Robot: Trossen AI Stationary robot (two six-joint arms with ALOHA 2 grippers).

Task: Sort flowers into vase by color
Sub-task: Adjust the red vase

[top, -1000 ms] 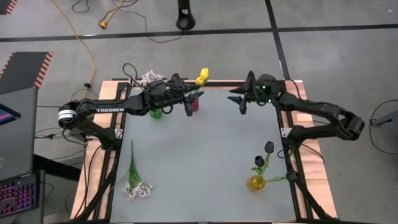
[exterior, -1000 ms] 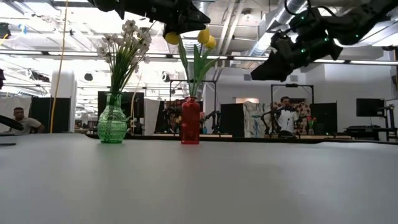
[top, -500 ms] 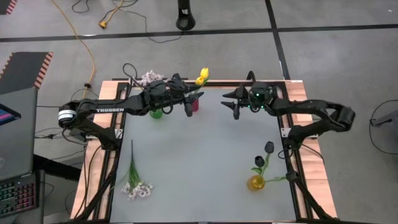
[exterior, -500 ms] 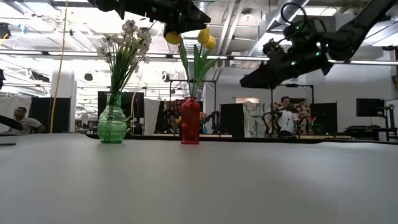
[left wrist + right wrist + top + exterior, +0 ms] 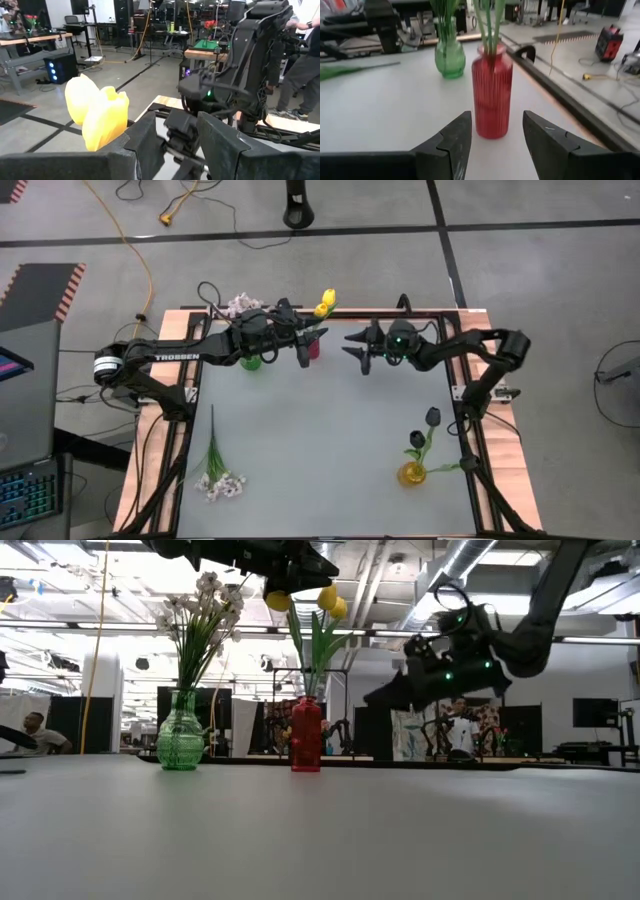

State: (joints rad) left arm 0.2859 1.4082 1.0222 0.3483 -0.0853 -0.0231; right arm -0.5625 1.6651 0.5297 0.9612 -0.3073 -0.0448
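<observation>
Two yellow tulips (image 5: 330,602) stand with their stems in a red vase (image 5: 491,97) at the far edge of the table. My left gripper (image 5: 180,145) hangs open and level above that vase, the tulip heads (image 5: 97,112) just outside one finger. My right gripper (image 5: 352,350) is open and nearly level to the right of the red vase, pointing at it and a little short of it. A green vase (image 5: 180,735) holds white blossoms (image 5: 205,600). A yellow vase (image 5: 412,473) near the right edge holds dark tulips (image 5: 430,417). One white spray (image 5: 215,475) lies flat at the near left.
The table's middle (image 5: 320,420) is bare grey surface. The green vase (image 5: 449,52) stands just left of the red one. Beyond the far edge are other workbenches and seated people (image 5: 458,730). A laptop (image 5: 25,400) sits off the table's left side.
My right gripper has come down and moved toward the table's left, closing on the red vase, and has stayed nearly level. Its finger gap looks the same. The flowers and vases have stayed put.
</observation>
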